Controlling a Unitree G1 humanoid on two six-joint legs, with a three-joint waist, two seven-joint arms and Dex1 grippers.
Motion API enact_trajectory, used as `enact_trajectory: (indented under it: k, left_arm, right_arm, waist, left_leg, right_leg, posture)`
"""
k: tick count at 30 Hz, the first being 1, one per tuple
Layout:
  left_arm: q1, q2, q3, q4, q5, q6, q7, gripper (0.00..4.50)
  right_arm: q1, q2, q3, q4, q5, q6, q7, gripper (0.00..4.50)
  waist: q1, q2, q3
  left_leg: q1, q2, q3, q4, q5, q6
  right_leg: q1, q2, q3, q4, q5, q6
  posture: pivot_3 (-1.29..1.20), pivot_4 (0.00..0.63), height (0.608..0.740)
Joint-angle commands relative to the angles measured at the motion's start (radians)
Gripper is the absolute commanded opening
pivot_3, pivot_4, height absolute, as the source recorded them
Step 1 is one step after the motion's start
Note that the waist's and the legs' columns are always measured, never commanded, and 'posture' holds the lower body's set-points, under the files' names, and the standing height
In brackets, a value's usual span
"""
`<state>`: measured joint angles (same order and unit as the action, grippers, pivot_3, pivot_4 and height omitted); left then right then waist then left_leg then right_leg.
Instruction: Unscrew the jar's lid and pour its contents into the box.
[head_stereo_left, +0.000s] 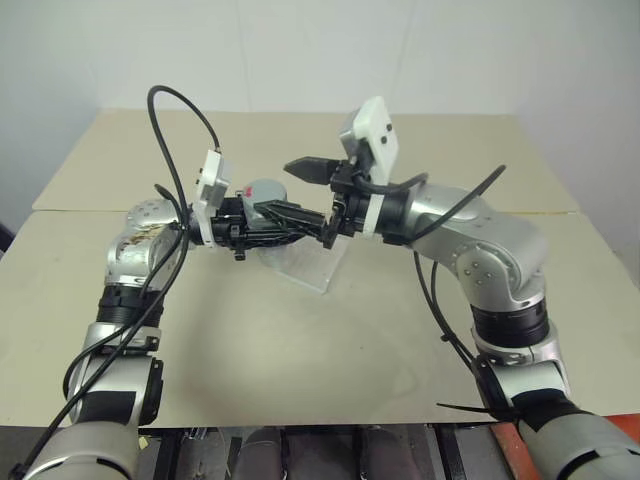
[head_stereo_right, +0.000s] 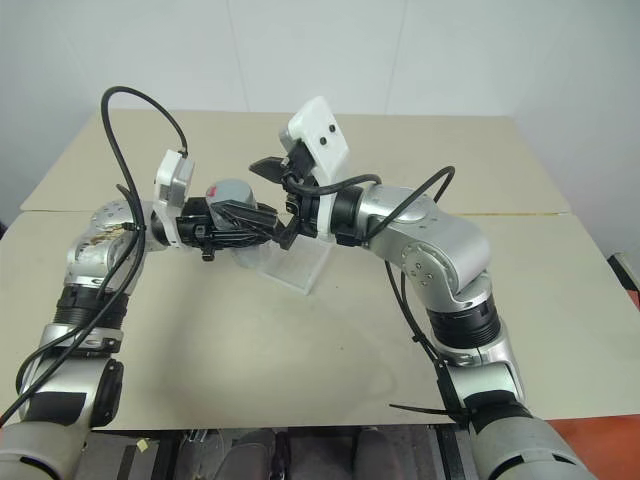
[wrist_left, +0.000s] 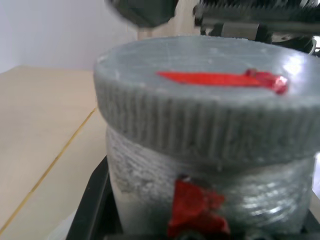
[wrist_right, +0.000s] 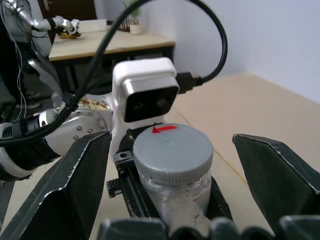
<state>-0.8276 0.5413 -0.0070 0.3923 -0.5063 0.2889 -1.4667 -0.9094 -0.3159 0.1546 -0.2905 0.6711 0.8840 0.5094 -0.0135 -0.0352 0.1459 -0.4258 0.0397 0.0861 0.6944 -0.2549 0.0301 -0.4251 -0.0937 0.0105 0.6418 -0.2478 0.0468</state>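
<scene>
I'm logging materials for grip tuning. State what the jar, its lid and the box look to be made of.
Jar: probably plastic, a whitish, cloudy wall with fine ridges, matte; red patch on it.
Lid: likely grey plastic, matte, with a ribbed edge and a red mark on top.
Box: clear plastic by its look; the table shows through its walls.

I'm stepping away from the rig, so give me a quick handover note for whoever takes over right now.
Left gripper: shut on the jar, held upright above the table.
Right gripper: open, fingers either side of the lid, not yet closed on it.
Box: on the table, just below the grippers.
Done: jar picked up.
Left: grip the lid, unscrew it, pour the contents into the box.
</scene>
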Motion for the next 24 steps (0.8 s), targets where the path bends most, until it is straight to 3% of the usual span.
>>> enact_trajectory:
  k: [1, 10, 13, 16, 21, 24]
  left_arm:
    - [-0.037, -0.001, 0.009, -0.005, 0.006, -0.026, -0.016, 1.94]
    - [-0.027, 0.008, 0.020, -0.020, 0.004, -0.025, -0.026, 1.94]
    - [-0.024, 0.010, 0.019, -0.030, 0.000, -0.021, -0.033, 1.94]
    - [-0.017, 0.016, 0.016, -0.039, -0.001, -0.018, -0.043, 1.94]
    - [-0.005, 0.025, 0.009, -0.045, -0.006, -0.014, -0.074, 1.94]
    - [0.004, 0.035, 0.002, -0.055, -0.037, -0.019, -0.132, 1.94]
  right_arm:
    - [-0.034, 0.010, -0.003, -0.017, -0.010, 0.009, 0.000, 4.50]
    - [-0.051, 0.040, 0.013, 0.037, -0.046, -0.004, 0.032, 4.50]
    - [-0.054, 0.050, 0.013, 0.053, -0.052, -0.010, 0.040, 3.90]
    - [-0.051, 0.057, 0.011, 0.054, -0.064, -0.018, 0.050, 2.88]
    - [-0.049, 0.058, 0.000, 0.050, -0.060, -0.028, 0.086, 2.80]
    - [-0.041, 0.029, 0.001, 0.065, -0.037, -0.062, 0.201, 2.80]
  waist:
    - [0.000, 0.000, 0.000]
    - [-0.002, 0.000, 0.000]
    - [-0.002, 0.000, 0.000]
    - [-0.002, 0.000, 0.000]
    - [-0.002, 0.000, 0.000]
    - [-0.002, 0.000, 0.000]
  left_leg:
    - [0.000, 0.000, 0.000, 0.000, 0.000, 0.001]
    - [0.001, 0.001, -0.001, 0.001, -0.003, 0.005]
    - [0.001, 0.001, -0.001, 0.001, -0.003, 0.005]
    - [0.001, 0.001, -0.001, 0.001, -0.003, 0.005]
    - [0.001, 0.002, -0.001, 0.001, -0.003, 0.005]
    - [0.001, 0.002, -0.001, 0.001, -0.003, 0.005]
  right_leg:
    - [0.000, 0.000, 0.000, 0.000, 0.000, 0.000]
    - [0.001, 0.001, 0.000, 0.000, 0.000, 0.000]
    - [0.001, 0.001, 0.000, 0.000, 0.000, 0.000]
    - [0.000, 0.001, 0.000, 0.000, 0.000, 0.000]
    - [0.001, 0.001, 0.000, 0.000, 0.000, 0.000]
    - [0.001, 0.001, 0.000, 0.000, 0.000, 0.000]
  posture:
    - [0.00, 0.150, 0.740]
    - [0.00, 0.150, 0.740]
    - [0.00, 0.150, 0.740]
    - [0.00, 0.150, 0.740]
    - [0.00, 0.150, 0.740]
    - [0.00, 0.150, 0.740]
